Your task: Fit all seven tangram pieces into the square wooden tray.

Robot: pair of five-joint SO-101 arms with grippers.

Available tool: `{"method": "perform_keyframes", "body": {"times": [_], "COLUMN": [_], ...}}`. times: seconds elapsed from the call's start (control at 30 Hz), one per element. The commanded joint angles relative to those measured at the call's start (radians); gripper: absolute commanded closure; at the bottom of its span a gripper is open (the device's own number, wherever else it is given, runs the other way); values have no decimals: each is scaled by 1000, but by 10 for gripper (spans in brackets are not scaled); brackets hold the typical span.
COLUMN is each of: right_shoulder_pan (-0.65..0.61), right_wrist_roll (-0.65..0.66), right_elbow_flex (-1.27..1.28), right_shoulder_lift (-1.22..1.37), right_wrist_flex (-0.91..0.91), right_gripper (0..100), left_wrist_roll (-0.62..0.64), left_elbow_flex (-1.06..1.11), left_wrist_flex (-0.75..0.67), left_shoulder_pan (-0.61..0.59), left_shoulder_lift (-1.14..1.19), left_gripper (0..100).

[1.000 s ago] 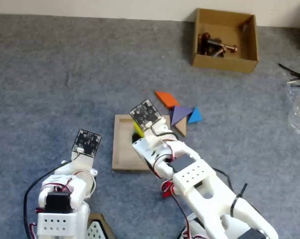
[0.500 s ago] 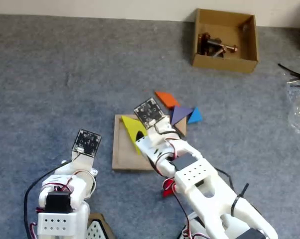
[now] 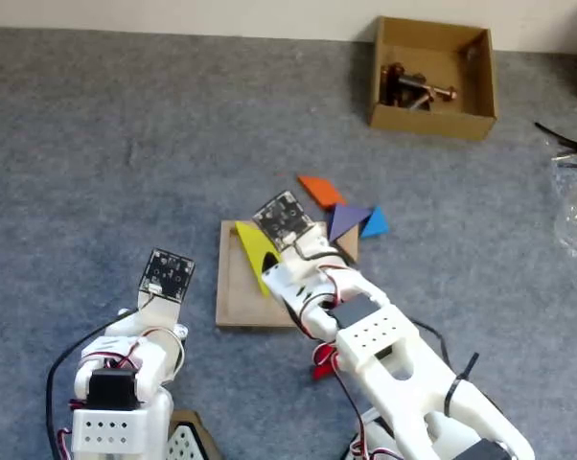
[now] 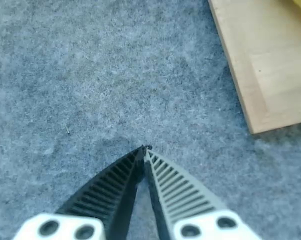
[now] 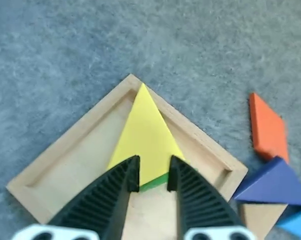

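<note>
The square wooden tray point(image 3: 233, 311) lies mid-table. A yellow triangle point(image 3: 254, 250) rests in it, its tip in the far left corner. In the right wrist view my right gripper point(image 5: 150, 172) hovers open over the base of the yellow triangle point(image 5: 143, 132), with a green piece point(image 5: 155, 182) showing between its fingers. An orange parallelogram point(image 3: 320, 190), a purple triangle point(image 3: 346, 218), a blue triangle point(image 3: 374, 223) and a wood-coloured piece point(image 3: 348, 247) lie just right of the tray. My left gripper point(image 4: 145, 150) is shut and empty over the carpet, near a corner of the tray point(image 4: 270, 65).
A cardboard box point(image 3: 432, 77) with small items sits at the back right. A red piece point(image 3: 322, 365) peeks out under the right arm point(image 3: 365, 335). Clear plastic and cables lie at the right edge. Open grey carpet spreads left of the tray.
My right gripper has barely moved and still hovers over the yellow triangle in the tray. The left arm has kept still.
</note>
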Motion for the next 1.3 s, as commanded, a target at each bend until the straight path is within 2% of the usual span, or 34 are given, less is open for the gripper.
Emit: {"method": "perform_keyframes", "body": {"times": [0.0, 0.23, 0.47, 0.57, 0.87, 1.27], "right_shoulder_pan": [30, 128, 128, 131, 120, 102], "right_wrist_roll": [75, 97, 20, 41, 69, 69], "right_elbow_flex": [-10, -13, -13, -33, -223, -255], "right_shoulder_lift": [-5, -4, -2, 33, 363, 381], "right_wrist_flex": [-28, -28, -108, -124, -127, -211], "right_gripper": [998, 995, 995, 995, 995, 995], "left_wrist_roll": [8, 8, 8, 8, 8, 8], "left_elbow_flex": [21, 21, 21, 21, 21, 21], "left_wrist_flex": [5, 5, 5, 5, 5, 5], "left_shoulder_pan": [-4, -4, -4, -4, -4, -4], "left_shoulder_lift": [-7, -7, -7, -7, -7, -7], "left_gripper": [995, 995, 995, 995, 995, 995]}}
